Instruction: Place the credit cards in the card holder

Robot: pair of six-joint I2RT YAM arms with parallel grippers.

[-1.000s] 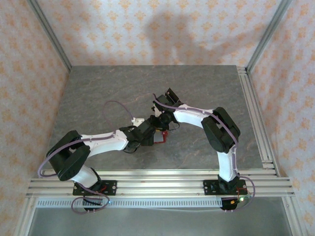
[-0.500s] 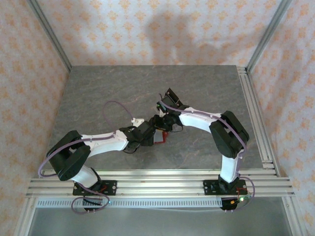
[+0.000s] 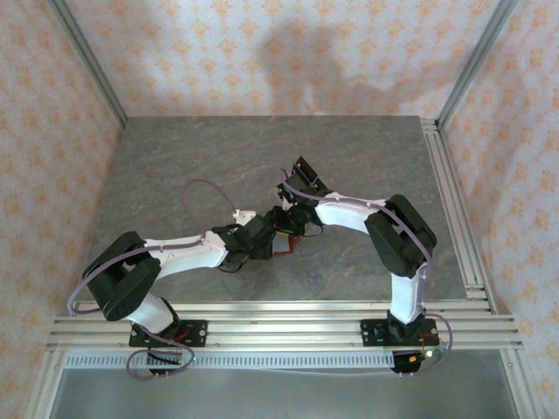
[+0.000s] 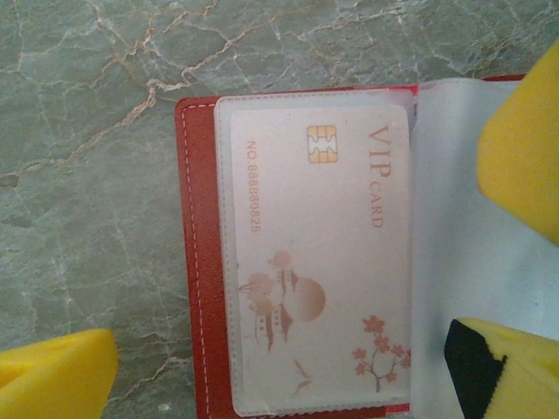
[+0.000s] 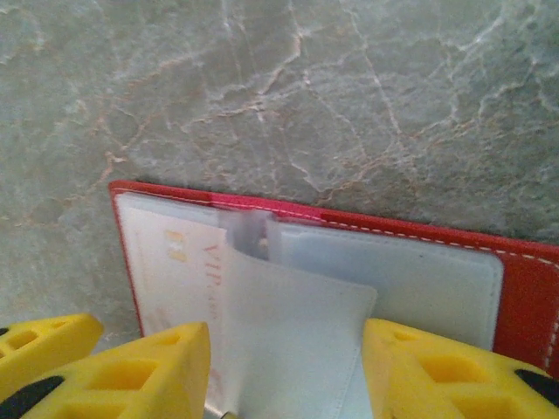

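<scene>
Card holder [image 4: 196, 262] lies open, credit card [image 4: 319, 253] long-axis up-frame; left fingers [image 4: 52, 375] wide, empty; right fingers [image 5: 157, 371] unclear.

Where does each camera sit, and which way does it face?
Top external: above, behind the bases, facing down on table, both arms, card holder.
Left wrist: straight above open card holder, sleeved credit card; yellow jaws at edges.
Right wrist: low over card holder's sleeves; yellow jaws at bottom.
All share the card holder.
</scene>
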